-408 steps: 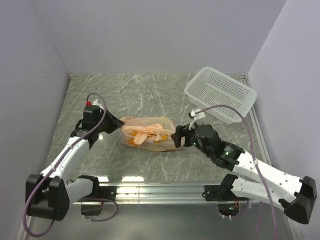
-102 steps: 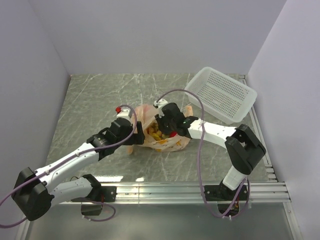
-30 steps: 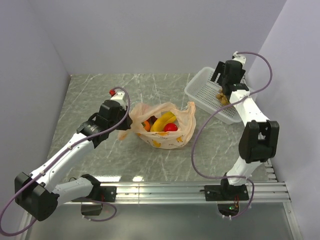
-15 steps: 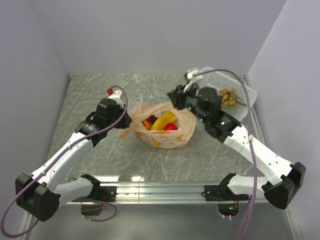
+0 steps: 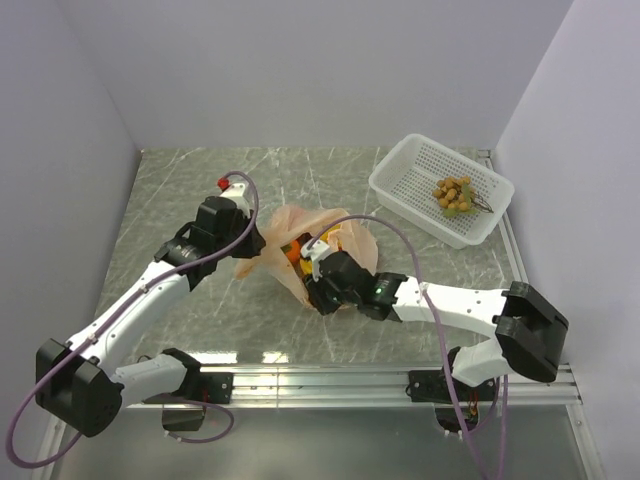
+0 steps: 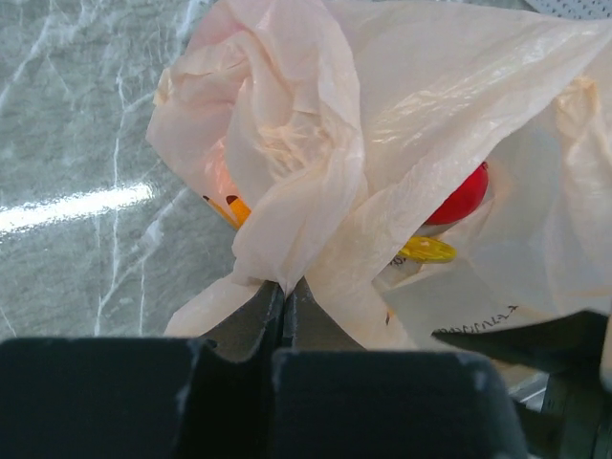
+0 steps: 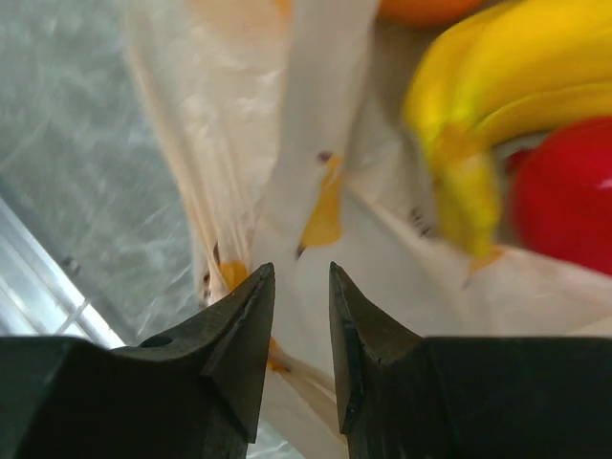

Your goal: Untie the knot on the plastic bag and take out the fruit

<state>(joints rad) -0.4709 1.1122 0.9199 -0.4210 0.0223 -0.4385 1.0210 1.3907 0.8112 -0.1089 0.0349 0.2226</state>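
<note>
Mid-frame, the left gripper (image 6: pixel 282 298) is clamping the bag (image 5: pixel 325 222); the right gripper (image 7: pixel 298 277), fingers slightly apart, is hovering at its wall, probably risking pinching plastic instead of the banana (image 7: pixel 497 86).

The light is bright and even, and the shadows are soft. A white shine lies on the table (image 5: pixel 250 357) near the front. Light glows through the bag (image 6: pixel 402 124). Up close, the banana (image 7: pixel 497 67) and the apple (image 7: pixel 569 191) look blurry.
</note>
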